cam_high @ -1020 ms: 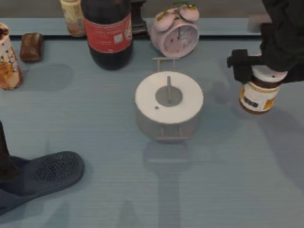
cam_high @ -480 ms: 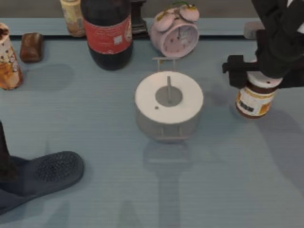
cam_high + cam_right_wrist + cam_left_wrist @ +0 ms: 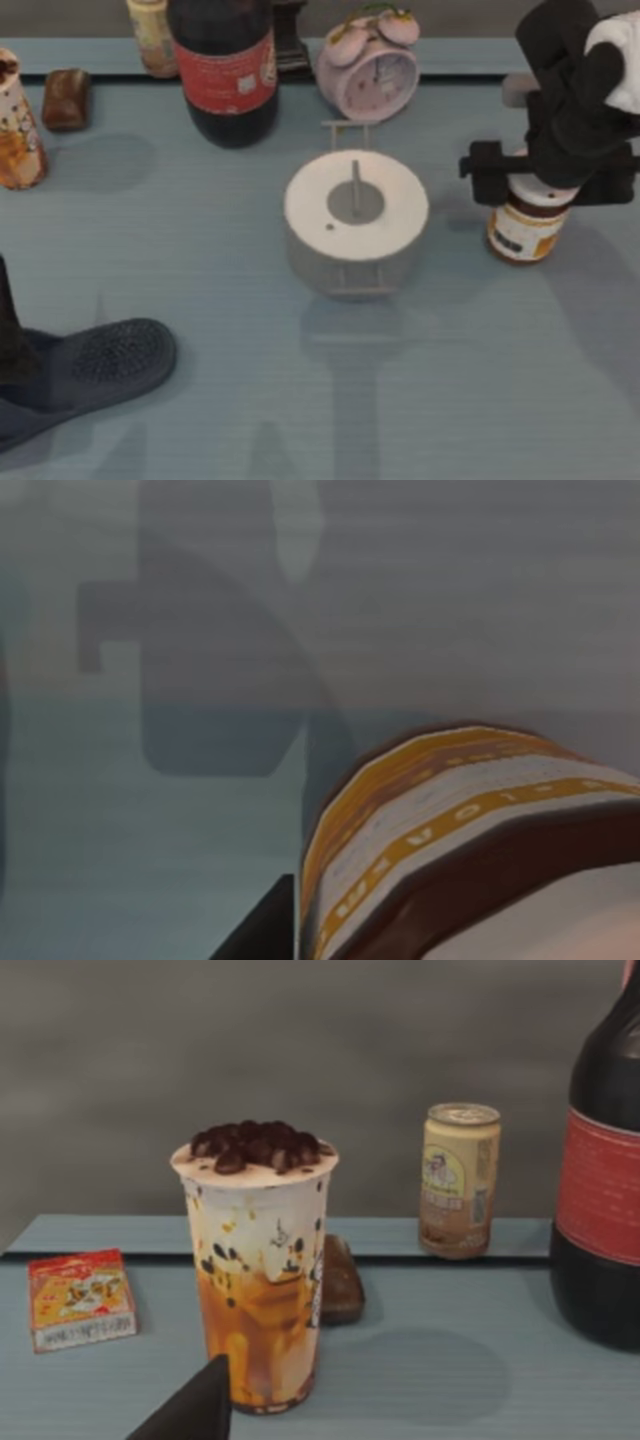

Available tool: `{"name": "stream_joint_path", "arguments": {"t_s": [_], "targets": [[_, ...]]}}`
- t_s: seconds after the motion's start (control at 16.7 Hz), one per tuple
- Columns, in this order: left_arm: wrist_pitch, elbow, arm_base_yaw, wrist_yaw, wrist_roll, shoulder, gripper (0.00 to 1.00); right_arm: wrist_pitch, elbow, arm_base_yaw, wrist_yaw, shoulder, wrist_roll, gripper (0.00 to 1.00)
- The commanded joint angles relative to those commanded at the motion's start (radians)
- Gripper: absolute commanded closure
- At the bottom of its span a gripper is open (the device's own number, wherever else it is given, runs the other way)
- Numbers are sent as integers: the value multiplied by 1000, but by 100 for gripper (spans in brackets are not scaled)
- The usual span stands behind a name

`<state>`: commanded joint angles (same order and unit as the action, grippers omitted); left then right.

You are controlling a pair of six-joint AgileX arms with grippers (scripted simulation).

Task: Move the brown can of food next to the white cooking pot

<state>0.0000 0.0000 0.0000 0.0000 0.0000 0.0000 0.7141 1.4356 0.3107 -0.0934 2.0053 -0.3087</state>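
The brown can of food (image 3: 520, 232), white-lidded with a yellow-and-white label, stands upright to the right of the white cooking pot (image 3: 355, 215), with a small gap between them. My right gripper (image 3: 545, 182) is over the can from above, shut on its lid end. In the right wrist view the can's label (image 3: 480, 830) fills the near corner, with one dark finger (image 3: 265, 930) against its side. I cannot tell whether the can's base touches the table. My left arm (image 3: 8, 330) is parked at the table's left edge, and one finger (image 3: 205, 1405) shows in its wrist view.
Behind the pot stand a pink alarm clock (image 3: 368, 68) and a tall dark bottle with a red label (image 3: 225, 70). A drink cup (image 3: 15, 125), a brown block (image 3: 66, 98) and a small can (image 3: 152, 35) sit at the far left. A dark slipper (image 3: 85, 375) lies front left.
My right gripper has carried the can leftward toward the pot and lowered it; its shadow now meets its base. The left arm has not moved.
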Motion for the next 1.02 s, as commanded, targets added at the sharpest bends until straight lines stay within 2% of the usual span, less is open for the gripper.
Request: {"name": "stream_joint_path", "arguments": {"t_s": [0.06, 0.84, 1.02], "targets": [[0, 0, 0, 0, 0, 0, 0, 0, 0, 0, 0, 0, 0, 100], [0, 0, 0, 0, 0, 0, 0, 0, 0, 0, 0, 0, 0, 2], [0, 0, 0, 0, 0, 0, 0, 0, 0, 0, 0, 0, 0, 0]]}}
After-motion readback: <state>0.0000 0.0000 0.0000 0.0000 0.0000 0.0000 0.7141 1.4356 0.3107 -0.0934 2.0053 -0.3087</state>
